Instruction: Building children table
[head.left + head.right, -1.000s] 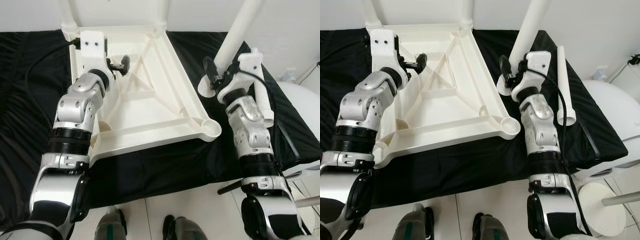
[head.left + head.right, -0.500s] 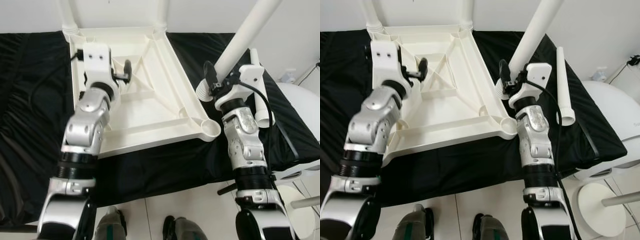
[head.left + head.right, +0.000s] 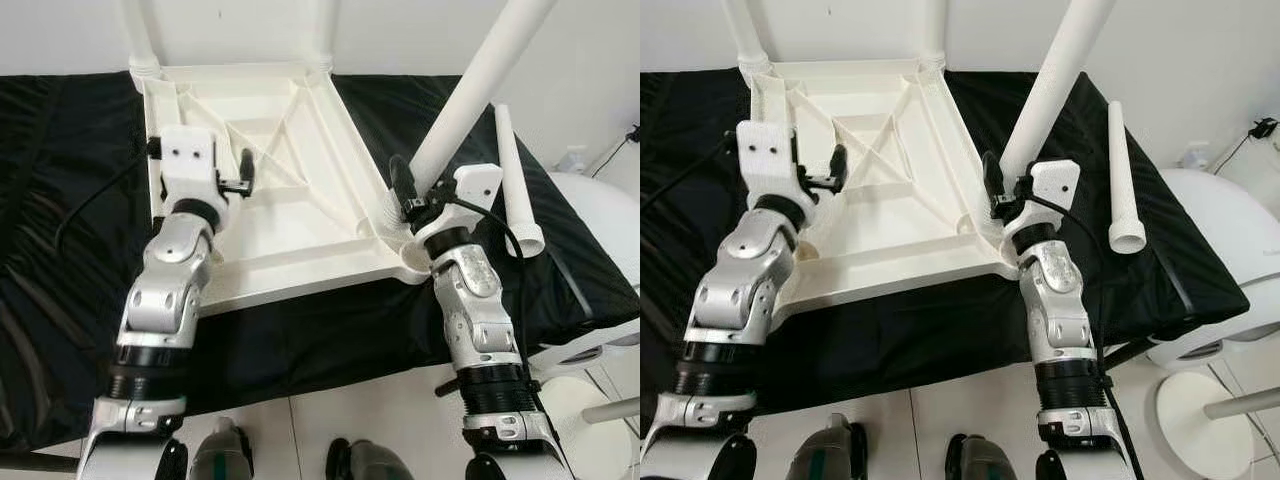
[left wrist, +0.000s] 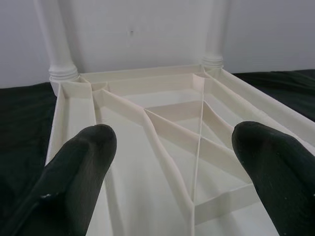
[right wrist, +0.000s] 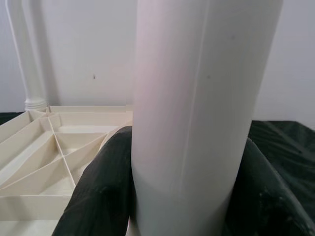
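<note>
- Black cloth point(image 3: 60, 250) covers the bench, with a pale wall behind it and light floor tiles in front
- Right gripper point(image 3: 1012, 203) pinches the lower end of a white table leg point(image 3: 1055, 75), a black finger point(image 5: 96, 191) pressed to each side of the tube
- From that gripper the leg slants up and away toward the wall; its foot sits at the near right corner socket point(image 3: 412, 262) of the table top, though whether it is seated there cannot be told
- Upturned white table top point(image 3: 890, 130) lies ribs-up on the cloth to the left of the right gripper, two legs already standing at its far corners point(image 4: 58, 44)
- Left gripper point(image 3: 240, 172) hovers over the ribbed underside near the top's left edge, its fingers point(image 4: 78, 172) spread wide with nothing between them
- A loose table leg point(image 3: 1122, 170) lies flat on the cloth, well to the right of the right gripper
- A white round object point(image 3: 1230, 260) stands off the bench's right end
</note>
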### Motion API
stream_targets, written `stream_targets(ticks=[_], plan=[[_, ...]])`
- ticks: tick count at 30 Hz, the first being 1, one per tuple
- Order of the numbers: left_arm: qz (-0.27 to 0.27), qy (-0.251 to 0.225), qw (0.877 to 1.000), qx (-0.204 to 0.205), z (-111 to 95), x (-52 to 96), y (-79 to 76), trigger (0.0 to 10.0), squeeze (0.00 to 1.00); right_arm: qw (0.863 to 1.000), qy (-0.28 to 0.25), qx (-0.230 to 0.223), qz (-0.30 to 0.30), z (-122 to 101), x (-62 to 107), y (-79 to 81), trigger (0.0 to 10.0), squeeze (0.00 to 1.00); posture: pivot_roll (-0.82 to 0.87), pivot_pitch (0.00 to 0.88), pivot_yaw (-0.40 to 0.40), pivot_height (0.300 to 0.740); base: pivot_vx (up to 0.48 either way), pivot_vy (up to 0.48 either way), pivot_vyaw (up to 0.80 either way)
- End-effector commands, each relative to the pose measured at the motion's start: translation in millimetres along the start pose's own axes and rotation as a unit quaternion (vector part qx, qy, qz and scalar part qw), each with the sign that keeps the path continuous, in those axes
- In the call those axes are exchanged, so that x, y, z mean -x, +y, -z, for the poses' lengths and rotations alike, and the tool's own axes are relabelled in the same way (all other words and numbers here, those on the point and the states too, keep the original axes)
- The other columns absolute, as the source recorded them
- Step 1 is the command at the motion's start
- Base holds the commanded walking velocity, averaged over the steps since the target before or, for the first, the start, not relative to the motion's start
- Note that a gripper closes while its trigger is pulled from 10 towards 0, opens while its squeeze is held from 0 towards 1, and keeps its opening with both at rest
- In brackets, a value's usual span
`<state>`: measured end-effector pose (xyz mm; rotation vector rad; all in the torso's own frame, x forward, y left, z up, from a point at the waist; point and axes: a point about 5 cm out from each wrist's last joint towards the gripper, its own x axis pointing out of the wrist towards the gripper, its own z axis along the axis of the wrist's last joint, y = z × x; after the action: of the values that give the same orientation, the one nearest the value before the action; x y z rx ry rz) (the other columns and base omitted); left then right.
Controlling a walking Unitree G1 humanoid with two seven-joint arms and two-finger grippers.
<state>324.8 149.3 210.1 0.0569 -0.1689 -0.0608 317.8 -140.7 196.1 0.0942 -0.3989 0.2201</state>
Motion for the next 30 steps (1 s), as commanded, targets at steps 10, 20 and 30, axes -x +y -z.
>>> stream_targets(ticks=[10, 20, 30], plan=[[-0.095, -0.013, 0.995, -0.015, 9, 17.1, 22.6, 10.0, 0.0, 0.996, -0.01, 0.079, 0.042, -7, 11.2, -17.4, 10.0, 0.0, 0.04, 0.003, -0.068, 0.74, 0.0, 0.0, 0.0], [-0.1, -0.039, 0.994, -0.026, 13, 28.5, 19.7, 10.0, 0.0, 0.996, -0.004, 0.091, 0.024, -4, 23.4, -13.7, 10.0, 0.0, 0.02, 0.004, -0.062, 0.74, 0.0, 0.0, 0.0], [-0.043, -0.046, 0.998, -0.021, 14, 17.5, 10.9, 10.0, 0.0, 0.993, -0.036, 0.1, 0.044, -10, 19.4, -11.4, 10.0, 0.0, 0.01, 0.0, -0.042, 0.74, 0.0, 0.0, 0.0]])
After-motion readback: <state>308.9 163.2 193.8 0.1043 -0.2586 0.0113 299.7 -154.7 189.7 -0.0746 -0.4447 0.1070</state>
